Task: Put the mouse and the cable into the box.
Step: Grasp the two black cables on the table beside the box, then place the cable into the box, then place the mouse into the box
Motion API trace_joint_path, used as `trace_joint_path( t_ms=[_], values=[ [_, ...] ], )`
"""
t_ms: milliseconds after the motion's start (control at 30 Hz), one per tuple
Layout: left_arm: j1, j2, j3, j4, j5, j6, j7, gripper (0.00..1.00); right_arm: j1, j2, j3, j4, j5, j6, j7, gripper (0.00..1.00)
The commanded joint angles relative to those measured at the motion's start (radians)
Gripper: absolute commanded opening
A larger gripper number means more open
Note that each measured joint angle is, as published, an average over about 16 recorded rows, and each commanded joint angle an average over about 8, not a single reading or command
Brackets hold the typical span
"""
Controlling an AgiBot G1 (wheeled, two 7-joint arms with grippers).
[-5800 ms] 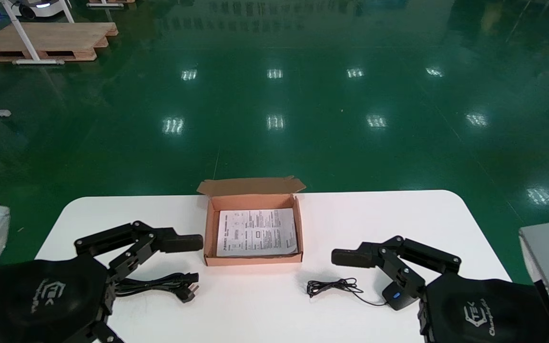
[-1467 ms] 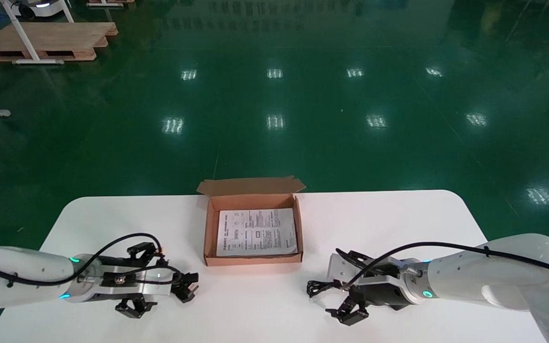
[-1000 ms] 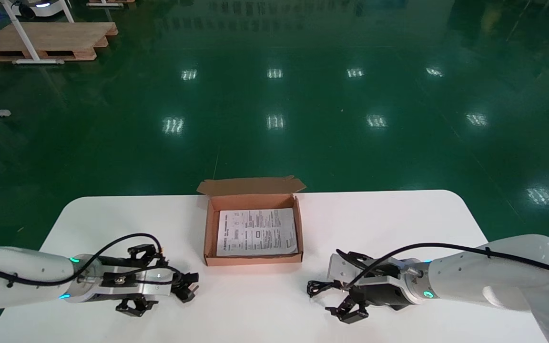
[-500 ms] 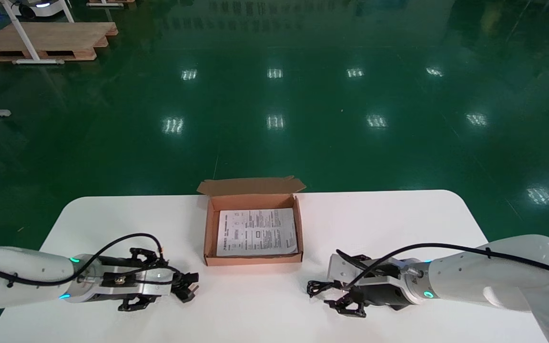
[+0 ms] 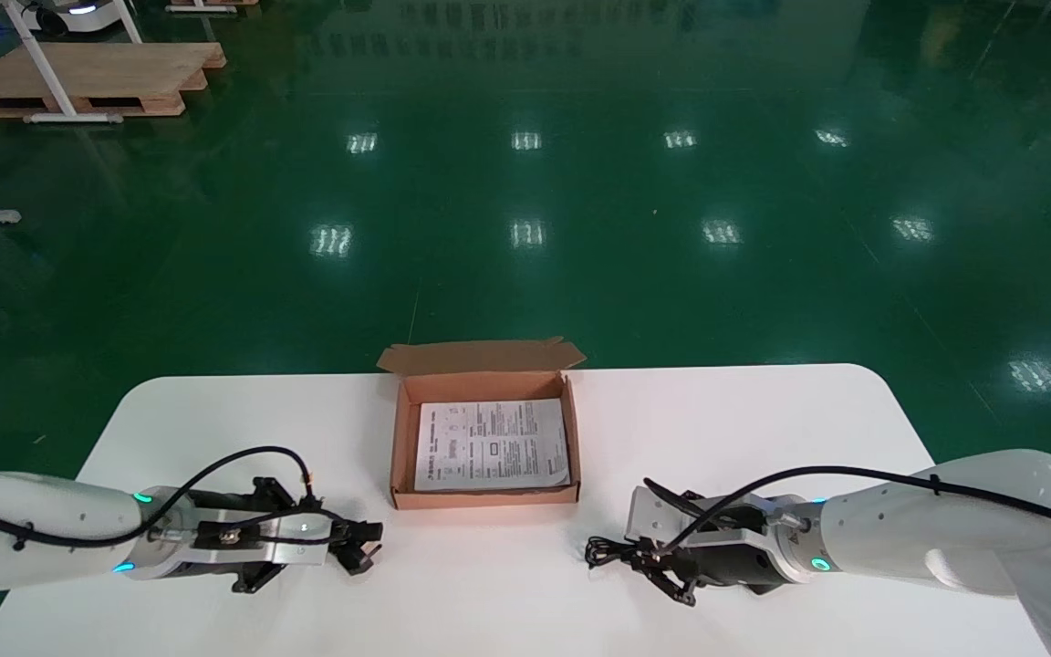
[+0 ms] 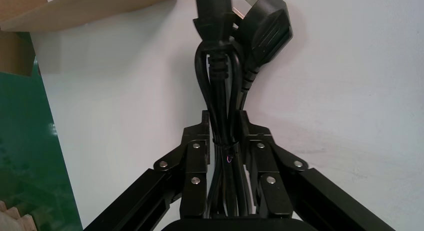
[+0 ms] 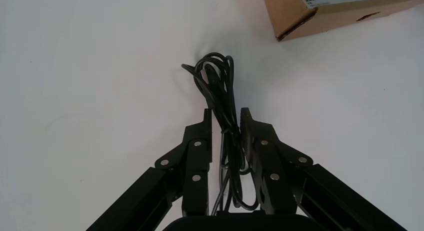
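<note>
The bundled black power cable (image 6: 222, 81) lies on the white counter (image 5: 717, 429), between the left hand's closing fingers; the thin black mouse cord (image 7: 216, 78) is between the right hand's closing fingers, mouse hidden; the open brown cardboard box (image 5: 485, 496) between them holds only paper (image 5: 492, 444), so both placements are judged outstanding.

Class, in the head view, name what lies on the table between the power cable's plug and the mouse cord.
Nothing: in the head view the white table between power cable's plug and mouse cord is bare. The box stands farther back.
</note>
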Motion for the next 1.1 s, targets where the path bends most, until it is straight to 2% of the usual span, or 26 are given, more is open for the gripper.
trace_joint_path(
  t_ms=[33, 600, 733, 867, 967, 1100],
  values=[
    [0.000, 0.000, 0.000, 0.000, 0.000, 0.000, 0.000, 0.00, 0.000, 0.000, 0.000, 0.000, 0.000, 0.000, 0.000, 0.00],
    [-0.024, -0.015, -0.011, 0.004, 0.008, -0.009, -0.008, 0.00, 0.019, 0.019, 0.006, 0.004, 0.000, 0.017, 0.004, 0.00],
    [-0.081, -0.031, -0.035, 0.017, 0.005, -0.019, -0.021, 0.00, 0.076, 0.053, 0.018, 0.010, -0.007, 0.073, 0.011, 0.00],
    [-0.157, -0.012, -0.064, 0.051, -0.018, -0.034, -0.033, 0.00, 0.167, 0.075, 0.031, 0.015, -0.021, 0.164, -0.001, 0.00],
    [-0.200, 0.042, -0.076, 0.092, -0.035, -0.062, -0.037, 0.00, 0.239, 0.075, 0.043, 0.009, -0.027, 0.233, -0.024, 0.00],
    [-0.227, 0.154, -0.083, 0.167, -0.058, -0.121, -0.051, 0.00, 0.322, 0.060, 0.059, -0.012, -0.022, 0.296, -0.061, 0.00]
  ],
)
